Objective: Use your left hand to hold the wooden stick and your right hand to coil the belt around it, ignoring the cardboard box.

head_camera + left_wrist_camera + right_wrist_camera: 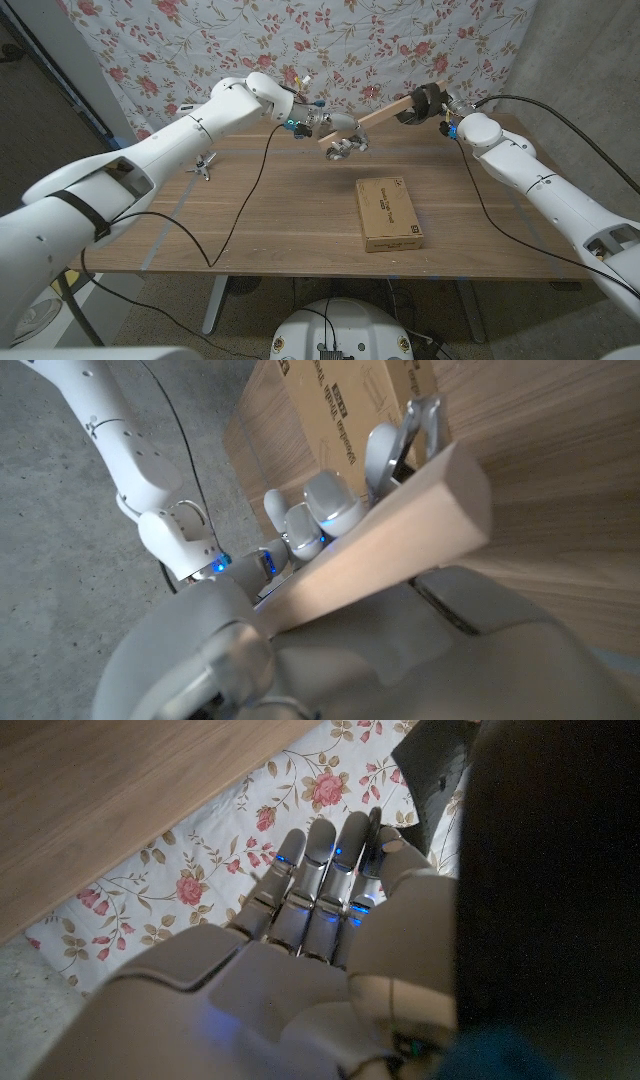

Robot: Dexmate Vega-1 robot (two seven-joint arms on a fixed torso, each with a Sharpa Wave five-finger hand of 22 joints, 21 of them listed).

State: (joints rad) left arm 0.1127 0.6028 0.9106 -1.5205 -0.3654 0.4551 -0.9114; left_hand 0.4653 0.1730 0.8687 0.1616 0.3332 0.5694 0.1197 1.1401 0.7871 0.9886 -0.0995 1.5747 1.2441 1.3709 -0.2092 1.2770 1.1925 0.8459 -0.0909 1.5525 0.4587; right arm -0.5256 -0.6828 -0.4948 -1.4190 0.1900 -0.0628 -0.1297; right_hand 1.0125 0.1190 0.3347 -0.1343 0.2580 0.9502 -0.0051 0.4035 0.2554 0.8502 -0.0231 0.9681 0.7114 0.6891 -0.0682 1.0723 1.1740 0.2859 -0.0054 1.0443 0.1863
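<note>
My left hand [343, 138] grips the near end of the wooden stick [385, 114] and holds it in the air above the table, slanting up toward the far right. In the left wrist view the stick [400, 530] runs across my palm with the fingers [330, 510] curled round it. The dark belt [415, 102] is wound in a coil around the stick's far end. My right hand [438, 106] is at that coil. In the right wrist view its fingers [315, 885] lie straight and together, and the thumb presses a dark strip of belt [540, 870] against them.
The cardboard box [389, 213] lies flat on the wooden table [280, 220], below the stick and right of centre. A small metal clip [207, 164] sits at the table's left. A black cable [240, 215] hangs across the table. A floral cloth [350, 40] hangs behind.
</note>
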